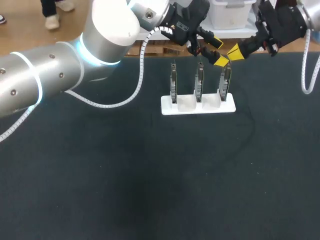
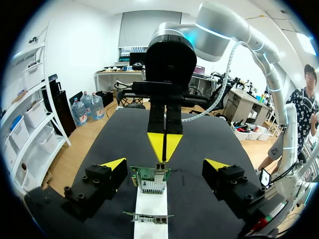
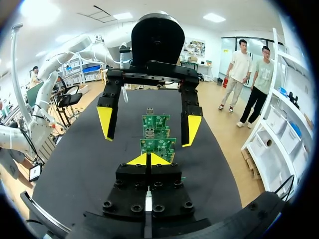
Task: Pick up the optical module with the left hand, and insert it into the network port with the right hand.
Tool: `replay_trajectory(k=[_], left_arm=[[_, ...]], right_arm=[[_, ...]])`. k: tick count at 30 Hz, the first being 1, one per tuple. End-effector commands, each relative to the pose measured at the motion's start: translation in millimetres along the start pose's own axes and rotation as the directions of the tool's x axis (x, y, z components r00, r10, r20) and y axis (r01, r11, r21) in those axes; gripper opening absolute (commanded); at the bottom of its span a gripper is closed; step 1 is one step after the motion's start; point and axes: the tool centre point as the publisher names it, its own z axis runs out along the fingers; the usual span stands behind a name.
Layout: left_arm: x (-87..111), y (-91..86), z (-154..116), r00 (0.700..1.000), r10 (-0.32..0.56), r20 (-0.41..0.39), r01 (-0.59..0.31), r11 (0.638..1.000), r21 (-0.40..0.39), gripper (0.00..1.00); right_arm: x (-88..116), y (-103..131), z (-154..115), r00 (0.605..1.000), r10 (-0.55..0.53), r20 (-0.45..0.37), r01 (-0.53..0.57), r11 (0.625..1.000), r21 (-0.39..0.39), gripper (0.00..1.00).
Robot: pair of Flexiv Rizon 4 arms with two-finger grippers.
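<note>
Three green network cards stand upright in a white rack [image 1: 198, 106]. The right-hand card [image 1: 226, 82] [image 2: 150, 180] [image 3: 158, 147] has its metal ports on its upper edge. My left gripper [image 1: 207, 54] [image 2: 165, 164] hovers over that end of the rack, open, a yellow-tipped finger [image 3: 105, 122] on each side of the card and touching nothing. My right gripper [image 1: 234, 52] [image 2: 164, 144] [image 3: 148, 159] is shut, its tips pointing down just above that card's ports. I cannot make out a separate optical module.
The middle card [image 1: 199, 82] and left card [image 1: 173, 82] stand in the same rack, close beside my left gripper. The black table [image 1: 150, 175] spreads out in front of the rack. Coiled cables hang from both arms.
</note>
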Motion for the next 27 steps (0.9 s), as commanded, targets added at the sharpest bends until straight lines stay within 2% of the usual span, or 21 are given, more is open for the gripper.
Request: replay_trajectory(k=[1,27], left_arm=[[0.2,-0.4,-0.2,1.0,0.001,0.0,-0.001,1.0,-0.001,1.0],[0.2,-0.4,-0.2,1.0,0.001,0.0,-0.001,1.0,-0.001,1.0]], right_arm=[[-0.6,3.3,0.1,1.0,0.001,-0.001,-0.001,1.0,0.006,0.0],[-0.9,0.5,3.5,1.0,0.006,-0.005,-0.006,1.0,0.007,0.0]])
